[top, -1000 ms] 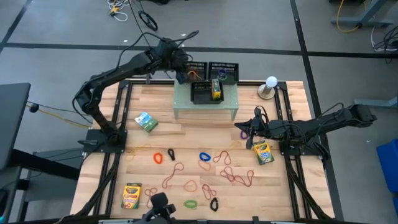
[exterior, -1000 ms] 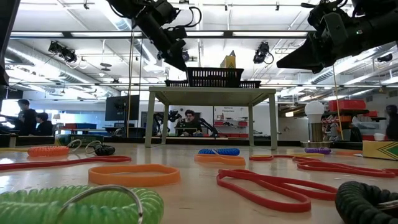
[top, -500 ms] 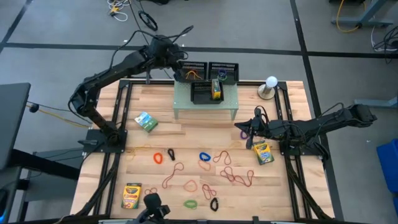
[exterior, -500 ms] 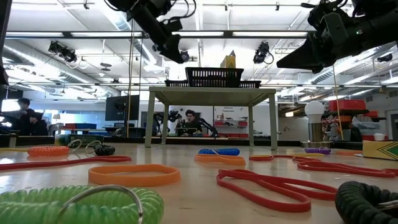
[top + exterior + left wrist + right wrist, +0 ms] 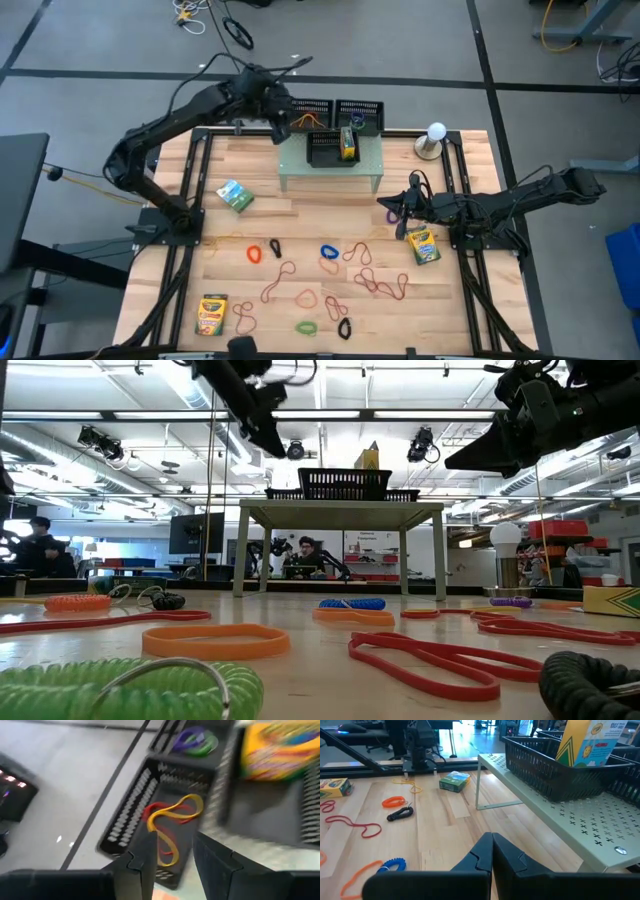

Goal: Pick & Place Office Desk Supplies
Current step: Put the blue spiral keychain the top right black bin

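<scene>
The left tool [image 5: 279, 131] hangs at the far left of the pale green perforated metal riser [image 5: 330, 172], above the left black mesh tray [image 5: 165, 835]; its two dark fingers [image 5: 150, 865] stand apart with nothing between them. In that tray lie thin red and orange rubber-band loops [image 5: 172, 815], and a purple and a green loop [image 5: 192, 741] sit in a tray beyond it. A yellow-and-green crayon box [image 5: 347, 142] stands in the front mesh tray [image 5: 325, 152] on the riser.

The right tool [image 5: 394, 208] waits well above the right side of the wooden tabletop [image 5: 260, 215], fingers pressed shut and empty — just beside it lies a second crayon box [image 5: 424, 243]. A third crayon box [image 5: 211, 313] lies at the near left corner, and a fourth, showing mostly green [image 5: 235, 195], lies left of the riser.

Across the near half of the tabletop are scattered loops: an orange one [image 5: 254, 253], a black one [image 5: 275, 249], a blue coil [image 5: 329, 252], red ones [image 5: 382, 284], a green one [image 5: 306, 327] and another black one [image 5: 344, 328]. A white ball on a stand [image 5: 435, 138] sits at the far right corner.
</scene>
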Tool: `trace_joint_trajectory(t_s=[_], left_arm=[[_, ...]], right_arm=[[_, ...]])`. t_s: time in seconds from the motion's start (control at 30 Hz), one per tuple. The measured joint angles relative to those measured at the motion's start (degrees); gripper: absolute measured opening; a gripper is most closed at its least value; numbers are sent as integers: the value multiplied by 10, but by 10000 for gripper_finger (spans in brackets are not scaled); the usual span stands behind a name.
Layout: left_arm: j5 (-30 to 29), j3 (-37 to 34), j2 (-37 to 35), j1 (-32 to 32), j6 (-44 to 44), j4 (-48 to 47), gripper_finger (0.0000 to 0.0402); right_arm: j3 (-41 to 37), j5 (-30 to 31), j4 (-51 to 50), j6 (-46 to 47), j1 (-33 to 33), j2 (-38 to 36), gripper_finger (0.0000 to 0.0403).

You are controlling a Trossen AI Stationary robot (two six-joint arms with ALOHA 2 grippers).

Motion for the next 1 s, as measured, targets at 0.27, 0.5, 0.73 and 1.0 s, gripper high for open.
trace_joint_trajectory(t_s=[0.27,0.5,0.73,1.0], left_arm=[[44,-199,-149,-74,-70,166,67],[45,-457,-284,-202,-140,428,39],[-13,-619,-330,-314,-182,630,38],[-49,-685,-332,-357,-186,710,38]], right_arm=[[0,0,0,0,0,0,7],[0,0,0,0,0,0,7],[0,0,0,0,0,0,7],[0,0,2,0,-2,0,7]])
